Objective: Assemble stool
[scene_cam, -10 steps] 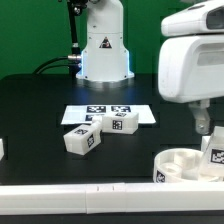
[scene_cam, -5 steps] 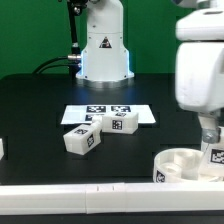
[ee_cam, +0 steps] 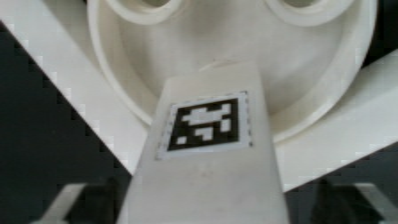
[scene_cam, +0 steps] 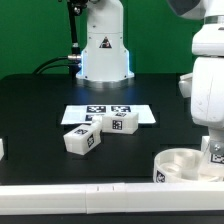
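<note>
The round white seat (scene_cam: 180, 162) lies at the exterior view's lower right, against the front rail. My gripper (scene_cam: 212, 143) is still open around a white block leg (scene_cam: 215, 154) with a square tag that stands upright at the seat's far right side. In the wrist view the leg (ee_cam: 210, 130) fills the middle, between my two dark fingers (ee_cam: 79, 200), with the seat's ring and holes (ee_cam: 125, 60) right behind it. Two more tagged legs (scene_cam: 83, 140) (scene_cam: 121, 123) lie loose mid-table.
The marker board (scene_cam: 110, 112) lies flat behind the two loose legs. The robot base (scene_cam: 104, 45) stands at the back. A long white rail (scene_cam: 90, 198) runs along the front edge. A white part (scene_cam: 2, 149) shows at the exterior view's left edge.
My arm has turned and moved slightly down, lowering the open gripper over the leg at the seat's right side. The loose legs have not moved.
</note>
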`<state>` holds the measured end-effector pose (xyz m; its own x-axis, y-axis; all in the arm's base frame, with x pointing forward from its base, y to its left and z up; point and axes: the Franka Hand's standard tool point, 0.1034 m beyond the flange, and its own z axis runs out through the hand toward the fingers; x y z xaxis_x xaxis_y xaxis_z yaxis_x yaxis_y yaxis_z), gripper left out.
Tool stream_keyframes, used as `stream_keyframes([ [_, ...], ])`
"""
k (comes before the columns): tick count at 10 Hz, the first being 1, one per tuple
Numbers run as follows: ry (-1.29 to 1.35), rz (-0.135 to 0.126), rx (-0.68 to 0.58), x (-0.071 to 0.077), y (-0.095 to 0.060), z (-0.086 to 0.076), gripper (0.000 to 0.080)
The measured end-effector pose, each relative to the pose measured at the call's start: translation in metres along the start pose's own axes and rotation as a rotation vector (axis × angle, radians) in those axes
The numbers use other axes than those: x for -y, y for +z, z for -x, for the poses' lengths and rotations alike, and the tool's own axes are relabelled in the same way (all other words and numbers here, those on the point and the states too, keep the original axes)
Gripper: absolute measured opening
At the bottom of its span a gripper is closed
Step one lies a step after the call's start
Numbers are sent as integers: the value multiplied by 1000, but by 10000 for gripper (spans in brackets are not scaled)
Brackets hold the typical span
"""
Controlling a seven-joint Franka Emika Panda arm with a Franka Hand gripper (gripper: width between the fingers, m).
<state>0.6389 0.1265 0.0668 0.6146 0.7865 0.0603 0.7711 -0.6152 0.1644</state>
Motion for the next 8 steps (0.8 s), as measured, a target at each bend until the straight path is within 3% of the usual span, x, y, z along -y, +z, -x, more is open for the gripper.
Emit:
stream_keyframes([
  [1, 66, 0, 0, 0, 0, 0, 335],
  [3, 232, 1, 3, -2, 0, 2, 335],
  [4, 301, -29, 32, -13, -1, 8, 335],
  [5, 435, -85, 38, -35, 2, 13, 335],
  [6, 552, -96, 36, -42, 4, 16, 335],
  [8, 650, -96, 43, -39, 5, 14, 335],
])
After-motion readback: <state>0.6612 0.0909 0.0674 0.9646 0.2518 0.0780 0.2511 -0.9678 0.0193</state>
